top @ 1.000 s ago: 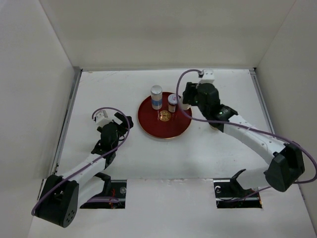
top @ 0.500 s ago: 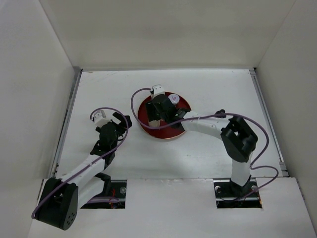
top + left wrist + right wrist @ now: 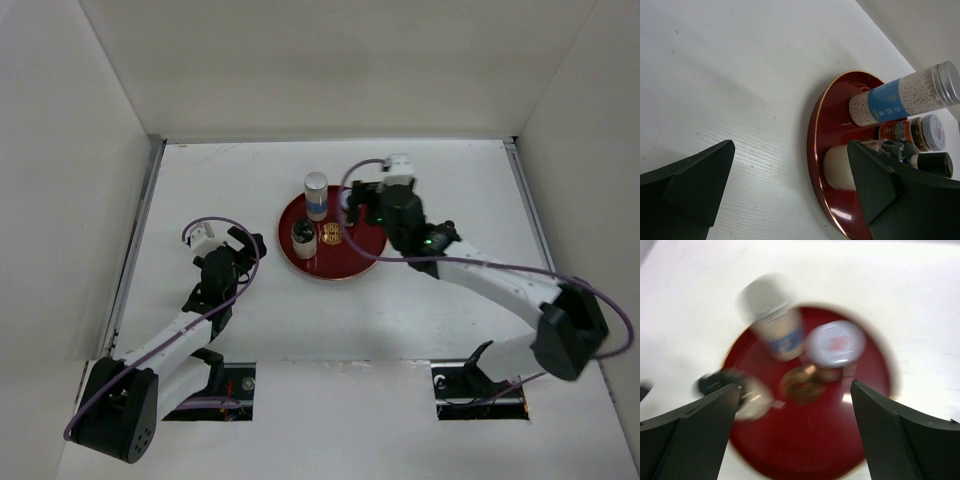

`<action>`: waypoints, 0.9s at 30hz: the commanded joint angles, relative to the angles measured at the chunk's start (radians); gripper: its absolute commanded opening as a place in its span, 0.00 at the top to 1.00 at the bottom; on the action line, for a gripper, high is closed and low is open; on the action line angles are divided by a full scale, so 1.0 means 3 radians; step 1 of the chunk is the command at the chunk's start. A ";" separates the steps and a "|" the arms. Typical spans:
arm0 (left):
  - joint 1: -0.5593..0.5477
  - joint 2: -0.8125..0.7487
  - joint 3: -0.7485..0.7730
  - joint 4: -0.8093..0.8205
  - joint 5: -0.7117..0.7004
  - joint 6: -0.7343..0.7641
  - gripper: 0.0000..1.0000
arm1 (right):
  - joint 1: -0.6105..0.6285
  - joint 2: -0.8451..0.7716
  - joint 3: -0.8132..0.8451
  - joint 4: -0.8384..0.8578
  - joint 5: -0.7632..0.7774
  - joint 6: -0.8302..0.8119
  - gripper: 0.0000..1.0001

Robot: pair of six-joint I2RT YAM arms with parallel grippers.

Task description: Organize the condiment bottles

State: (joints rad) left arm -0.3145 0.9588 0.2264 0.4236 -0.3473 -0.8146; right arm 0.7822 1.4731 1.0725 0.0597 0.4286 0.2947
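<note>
On the red round tray (image 3: 352, 262) stand three condiment bottles: a tall white one with a blue band (image 3: 316, 194), a tan dark-capped one (image 3: 303, 239) at the left, and a short pale-lidded jar (image 3: 346, 199) at the back, partly behind my right gripper (image 3: 362, 208). That gripper hangs open above the tray's right part with nothing in it; its own view is blurred and shows the tall bottle (image 3: 775, 325), the jar (image 3: 835, 342) and the dark-capped bottle (image 3: 740, 392). My left gripper (image 3: 246, 250) hangs open above the table left of the tray (image 3: 815, 145), holding nothing.
A gold round emblem (image 3: 331, 236) marks the tray's middle. White walls close in the table at the back and both sides. The right arm reaches over the table's right half, and the left arm lies along the left side.
The right gripper swung over the tray's left side, opened, and drew back to the right. A dark-capped bottle now stands on the tray's left. The left arm has not moved.
</note>
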 commanded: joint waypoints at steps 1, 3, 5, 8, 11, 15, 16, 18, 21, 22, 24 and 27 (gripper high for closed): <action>0.0008 -0.0026 -0.0029 0.0101 0.0007 -0.0046 0.00 | -0.0502 -0.0624 -0.0572 0.0144 0.0835 0.0229 0.00; 0.0013 -0.0026 -0.0023 0.0076 0.0033 -0.0061 0.00 | -0.0752 -0.0869 -0.0869 -0.0004 0.1065 0.0341 0.00; -0.0002 -0.0036 -0.0034 0.0101 0.0013 -0.0066 0.00 | -0.0973 -0.1074 -0.1109 -0.0178 0.1169 0.0495 0.00; -0.0028 0.0076 -0.0008 0.0132 0.0012 -0.0071 0.00 | -0.1178 -0.1188 -0.1284 -0.0296 0.1103 0.0669 0.00; -0.0028 0.0107 0.0002 0.0132 0.0038 -0.0081 0.00 | -0.1301 -0.1101 -0.1320 -0.0301 0.1057 0.0700 0.00; -0.0023 0.0061 -0.0003 0.0112 0.0022 -0.0081 0.00 | -0.1373 -0.0820 -0.1295 -0.0281 0.0807 0.0766 0.00; -0.0008 0.0036 -0.0013 0.0102 0.0033 -0.0081 0.00 | -0.1373 -0.0749 -0.1289 -0.0256 0.0740 0.0787 0.00; -0.0007 -0.0026 -0.0034 0.0101 0.0007 -0.0081 0.00 | -0.1388 -0.0651 -0.1289 -0.0169 0.0673 0.0807 0.00; 0.0003 0.0000 -0.0024 0.0102 0.0002 -0.0076 0.00 | -0.1429 -0.0483 -0.1249 -0.0066 0.0612 0.0818 0.08; 0.0003 0.0020 -0.0023 0.0096 0.0027 -0.0076 0.00 | -0.1434 -0.0442 -0.1223 -0.0036 0.0607 0.0813 0.13; 0.0008 0.0000 -0.0018 0.0076 0.0028 -0.0071 0.00 | -0.1419 -0.0426 -0.1218 0.0082 0.0688 0.0777 0.26; 0.0008 -0.0036 -0.0039 0.0106 -0.0018 -0.0056 0.00 | -0.1312 -0.0543 -0.1228 0.0220 0.0923 0.0654 0.41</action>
State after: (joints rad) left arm -0.3187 0.9699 0.2260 0.4213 -0.3443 -0.8303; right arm 0.3641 1.3487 0.6666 0.0082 0.6403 0.5129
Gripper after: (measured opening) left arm 0.997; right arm 0.714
